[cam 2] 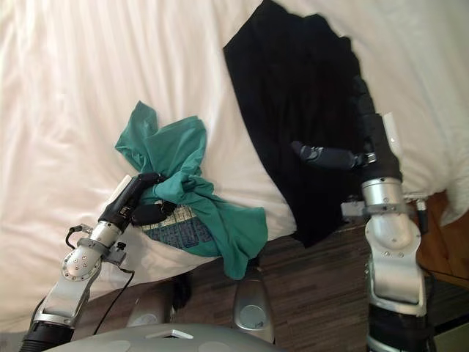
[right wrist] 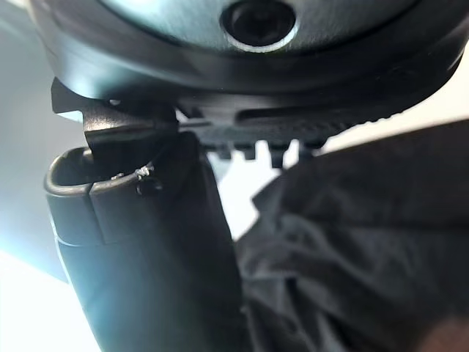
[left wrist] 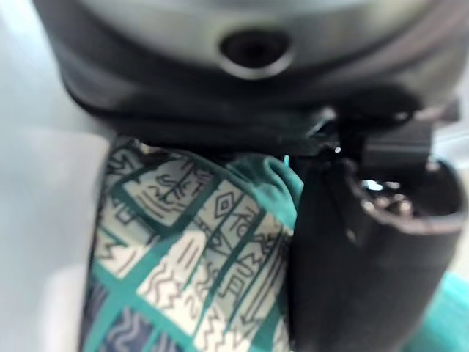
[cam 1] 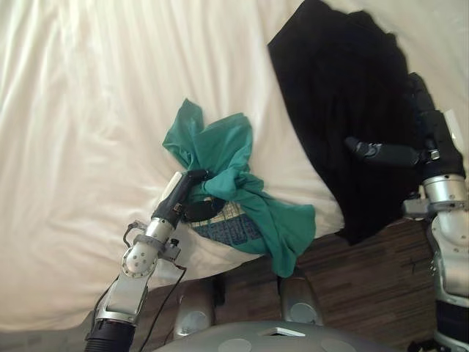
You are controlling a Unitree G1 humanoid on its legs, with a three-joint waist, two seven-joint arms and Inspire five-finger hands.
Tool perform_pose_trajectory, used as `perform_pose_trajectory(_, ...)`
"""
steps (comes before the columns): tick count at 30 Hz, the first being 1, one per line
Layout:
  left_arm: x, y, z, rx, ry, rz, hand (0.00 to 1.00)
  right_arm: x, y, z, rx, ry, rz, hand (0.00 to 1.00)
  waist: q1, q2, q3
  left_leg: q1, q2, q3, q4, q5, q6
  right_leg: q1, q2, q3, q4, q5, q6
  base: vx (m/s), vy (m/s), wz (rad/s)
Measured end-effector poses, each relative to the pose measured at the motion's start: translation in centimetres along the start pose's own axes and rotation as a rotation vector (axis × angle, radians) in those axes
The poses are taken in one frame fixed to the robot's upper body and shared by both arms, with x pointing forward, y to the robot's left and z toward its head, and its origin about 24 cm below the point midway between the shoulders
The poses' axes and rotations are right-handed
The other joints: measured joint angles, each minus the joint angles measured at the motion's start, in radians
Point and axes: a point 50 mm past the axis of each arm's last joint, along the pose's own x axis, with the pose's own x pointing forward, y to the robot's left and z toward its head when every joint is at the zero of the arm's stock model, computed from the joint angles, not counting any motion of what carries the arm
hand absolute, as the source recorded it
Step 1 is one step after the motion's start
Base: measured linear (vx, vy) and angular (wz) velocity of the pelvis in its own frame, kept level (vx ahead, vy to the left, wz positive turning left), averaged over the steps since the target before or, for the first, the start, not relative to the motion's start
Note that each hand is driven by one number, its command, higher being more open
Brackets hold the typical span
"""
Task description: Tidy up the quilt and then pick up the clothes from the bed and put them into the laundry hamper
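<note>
Here, our left hand point(cam 1: 187, 192) has its fingers curled round the crumpled teal cotton top with a patterned panel point(cam 1: 223, 150), at the 6 o'clock edge of the white quilt point(cam 1: 88, 110). We should lift high so its trailing end clears the bed. Our right hand point(cam 1: 434, 139) rests straight-fingered, holding nothing, on the black pleated garment point(cam 1: 337, 88) at 2 o'clock. Neither garment is in a hamper yet.

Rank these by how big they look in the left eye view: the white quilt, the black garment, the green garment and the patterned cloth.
1. white quilt
2. black garment
3. green garment
4. patterned cloth, partly covered by the green one
</note>
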Motion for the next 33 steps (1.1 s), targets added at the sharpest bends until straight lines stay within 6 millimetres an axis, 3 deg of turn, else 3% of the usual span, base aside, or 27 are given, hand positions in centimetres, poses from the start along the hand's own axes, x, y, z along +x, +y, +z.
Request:
perform_pose_trajectory(5,0.1,-0.8,1.6,-0.014,-0.168,0.025,0.0,3.0,-3.5,-1.9,-0.02,0.154,-0.107,1.0,0.039,0.048,0.066,-0.085,0.008,-0.026,0.022,0.004,0.001,-0.089,0.014,-0.013,0.052,0.002,-0.004,0.11,0.042,0.1)
perform_pose_trajectory(6,0.0,-0.9,2.0,-0.014,-0.209,0.037,0.0,3.6,-4.3,-1.4,-0.023,0.143,-0.133,0.0,0.044,0.06,0.082,-0.101,0.008,-0.034,0.017,0.015,0.004,-0.131,0.017,-0.014,0.104,0.002,-0.004,0.1,-0.015,-0.04)
perform_pose_trajectory(7,-0.1,-0.8,2.3,-0.011,-0.239,0.056,0.0,4.2,-5.3,-0.3,-0.023,0.106,-0.153,0.0,0.045,0.078,0.104,-0.107,0.03,-0.043,0.011,0.023,0.003,-0.227,0.04,-0.012,0.223,-0.034,-0.039,0.08,-0.043,-0.17)
perform_pose_trajectory(8,-0.1,-0.7,2.4,-0.009,-0.252,0.07,0.0,4.5,-5.7,0.2,-0.026,0.087,-0.159,0.0,0.051,0.089,0.113,-0.113,0.043,-0.043,0.011,0.022,0.002,-0.256,0.069,-0.016,0.204,-0.06,-0.075,0.1,-0.088,-0.15)
perform_pose_trajectory(9,-0.2,-0.4,2.4,-0.003,-0.269,0.095,0.0,4.7,-6.3,0.6,-0.019,0.075,-0.158,0.0,0.052,0.089,0.122,-0.13,0.049,-0.038,0.022,0.03,-0.01,-0.232,0.091,-0.032,0.017,-0.012,-0.097,0.09,-0.1,0.17)
perform_pose_trajectory(10,-0.2,-0.3,2.4,-0.003,-0.284,0.119,0.0,4.9,-7.3,0.9,-0.019,0.069,-0.162,0.0,0.043,0.076,0.134,-0.145,0.037,-0.038,0.049,0.028,-0.023,-0.21,0.084,-0.046,-0.119,0.14,-0.098,0.1,-0.148,0.17)
perform_pose_trajectory(11,-0.4,-0.2,2.3,-0.008,-0.289,0.157,0.0,5.7,-7.9,1.7,0.001,0.047,-0.173,0.0,0.047,0.081,0.14,-0.158,0.048,-0.025,0.039,0.047,-0.039,-0.217,0.094,-0.053,-0.126,0.168,-0.094,0.03,-0.129,0.15)
perform_pose_trajectory(16,0.4,1.1,3.3,0.05,-0.342,0.202,0.0,7.1,-9.4,2.8,0.053,0.005,-0.168,0.0,0.046,0.09,0.136,-0.133,0.039,-0.017,-0.114,0.071,-0.039,-0.262,0.107,-0.089,-0.124,0.163,-0.103,-0.09,-0.071,0.09)
perform_pose_trajectory(19,1.1,1.7,3.8,0.074,-0.367,0.21,0.0,7.3,-8.7,1.7,0.138,0.007,-0.161,0.0,0.05,0.058,0.147,-0.11,0.03,-0.014,-0.15,0.108,-0.042,-0.256,0.101,-0.092,-0.124,0.175,-0.115,-0.11,-0.032,0.13)
perform_pose_trajectory(23,1.6,1.8,3.3,0.074,-0.337,0.202,0.0,6.9,-6.3,0.1,0.259,-0.001,-0.121,0.0,0.049,0.049,0.145,-0.059,0.028,-0.007,-0.187,0.13,-0.043,-0.223,0.104,-0.092,-0.13,0.183,-0.113,-0.02,-0.024,-0.01)
perform_pose_trajectory(26,1.9,1.2,2.3,0.038,-0.26,0.193,0.0,5.5,-3.6,-1.7,0.361,0.01,-0.097,0.0,0.052,0.046,0.127,-0.004,0.034,0.026,-0.2,0.131,-0.043,-0.177,0.119,-0.083,-0.143,0.184,-0.113,0.04,-0.032,-0.14)
perform_pose_trajectory(29,1.9,0.4,0.9,-0.025,-0.129,0.199,0.0,3.2,0.4,-3.1,0.466,0.039,-0.014,0.0,0.055,0.037,0.081,0.064,0.041,0.078,-0.222,0.13,-0.044,-0.134,0.135,-0.059,-0.151,0.185,-0.113,0.06,-0.026,-0.27)
perform_pose_trajectory(31,2.0,-0.5,-0.6,-0.076,0.003,0.19,0.0,0.4,4.3,-4.4,0.557,0.097,0.089,0.0,0.054,0.034,0.035,0.126,0.044,0.134,-0.23,0.129,-0.044,-0.081,0.138,-0.043,-0.164,0.185,-0.113,0.04,0.011,-0.23)
perform_pose_trajectory(33,2.0,-1.1,-1.7,-0.112,0.085,0.181,0.0,-2.1,6.9,-5.3,0.628,0.153,0.16,0.0,0.051,0.027,-0.008,0.157,0.044,0.171,-0.23,0.125,-0.042,-0.053,0.141,-0.031,-0.175,0.184,-0.112,0.0,0.01,-0.19)
